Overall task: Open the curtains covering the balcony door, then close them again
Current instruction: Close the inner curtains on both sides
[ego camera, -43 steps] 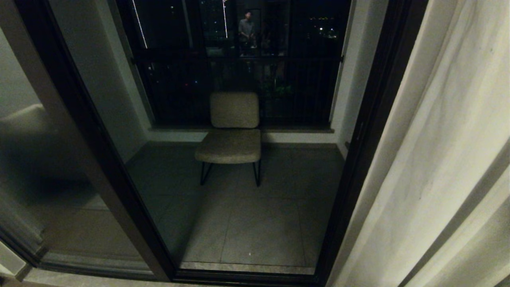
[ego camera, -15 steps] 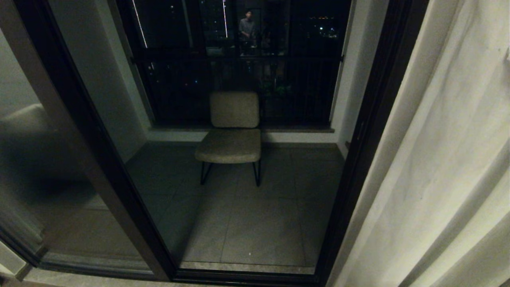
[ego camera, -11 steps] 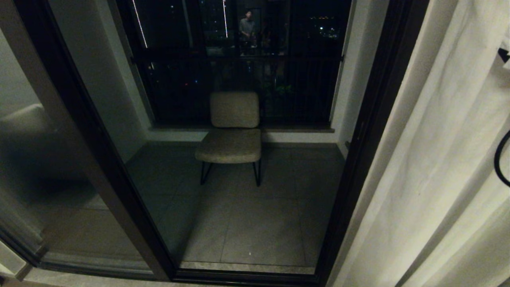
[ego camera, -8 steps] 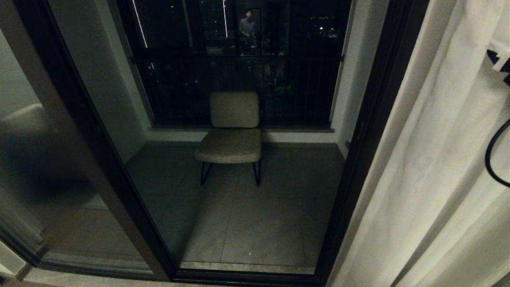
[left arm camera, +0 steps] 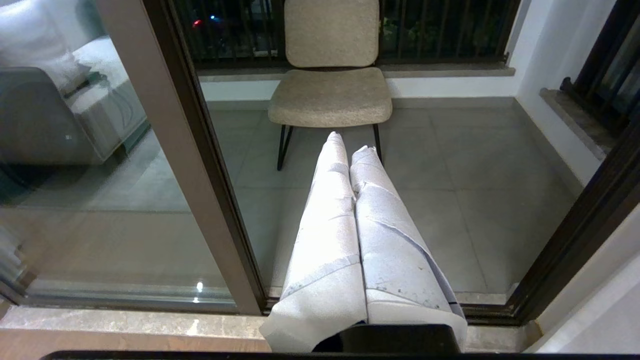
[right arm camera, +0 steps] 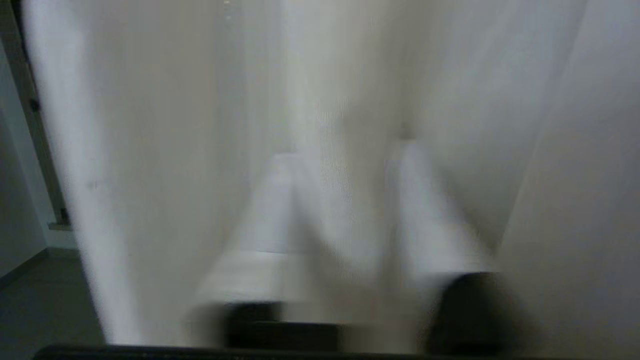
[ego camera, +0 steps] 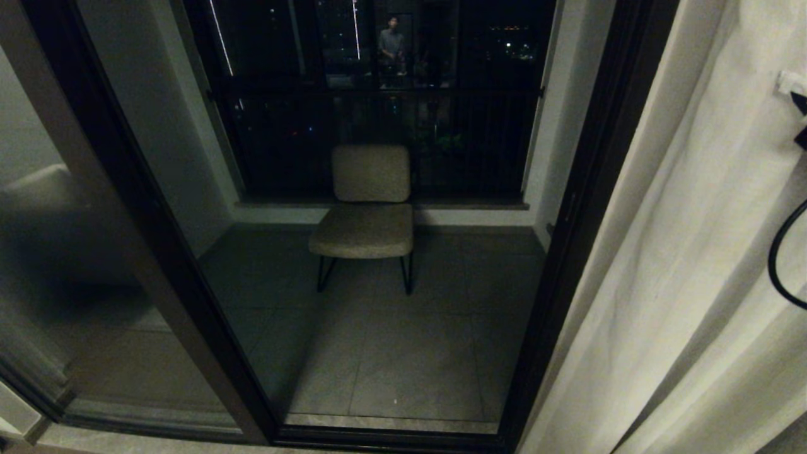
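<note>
One cream curtain hangs bunched at the right, leaving the balcony door uncovered with its dark frame and glass in view. My right gripper shows at the right edge of the head view, pushed into the fabric. In the right wrist view the right gripper has its white fingers open and pushed into the curtain. My left gripper is parked low and shut on nothing, pointing towards the balcony.
Behind the glass a beige chair stands on the grey tiled balcony floor, with a black railing beyond it. A person's reflection shows in the glass. A black cable loops over the curtain at the right edge.
My right gripper has come into the head view at the right edge and pushed into the curtain. The curtain's folds have shifted around it. The left arm has not moved.
</note>
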